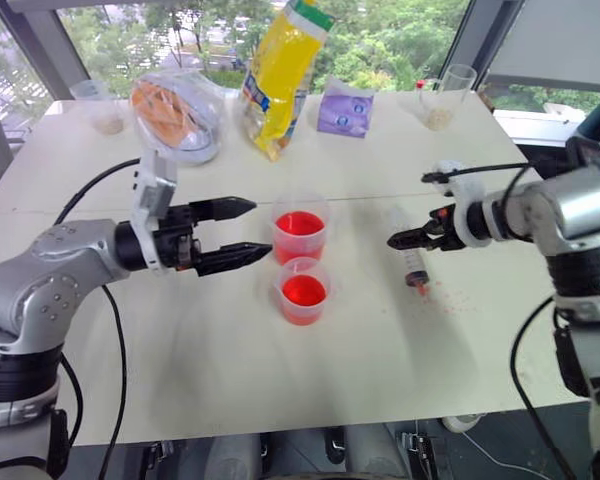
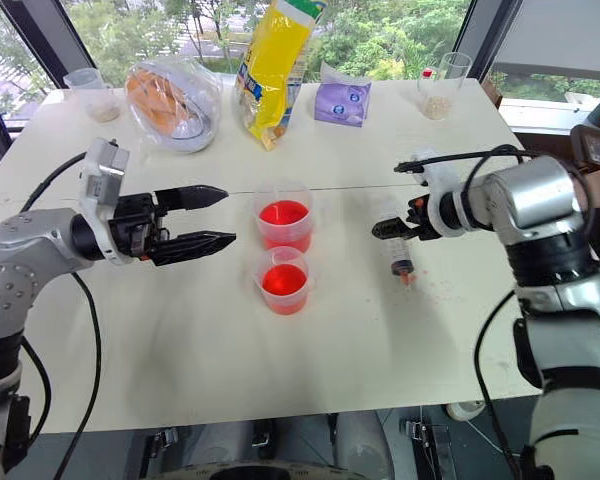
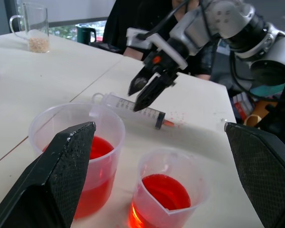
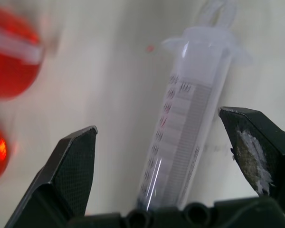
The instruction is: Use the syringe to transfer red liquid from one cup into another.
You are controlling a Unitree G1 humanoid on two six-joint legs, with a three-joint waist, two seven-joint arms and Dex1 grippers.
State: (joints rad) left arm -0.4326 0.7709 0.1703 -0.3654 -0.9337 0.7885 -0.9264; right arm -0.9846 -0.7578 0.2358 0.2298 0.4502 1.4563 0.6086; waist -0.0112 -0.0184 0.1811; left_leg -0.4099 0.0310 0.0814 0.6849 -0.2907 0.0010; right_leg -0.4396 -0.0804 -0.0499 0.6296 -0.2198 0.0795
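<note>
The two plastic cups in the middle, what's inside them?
Both cups, the far cup and the near cup, hold red liquid. The far cup's fill line is higher. Whether anything lies beneath the liquid cannot be seen.

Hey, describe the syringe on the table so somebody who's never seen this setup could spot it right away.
On the white table, look just right of the two cups of red liquid. The syringe lies flat there under the open right gripper. It is the only clear tube, printed with markings and ending in an orange-red tip.
</note>
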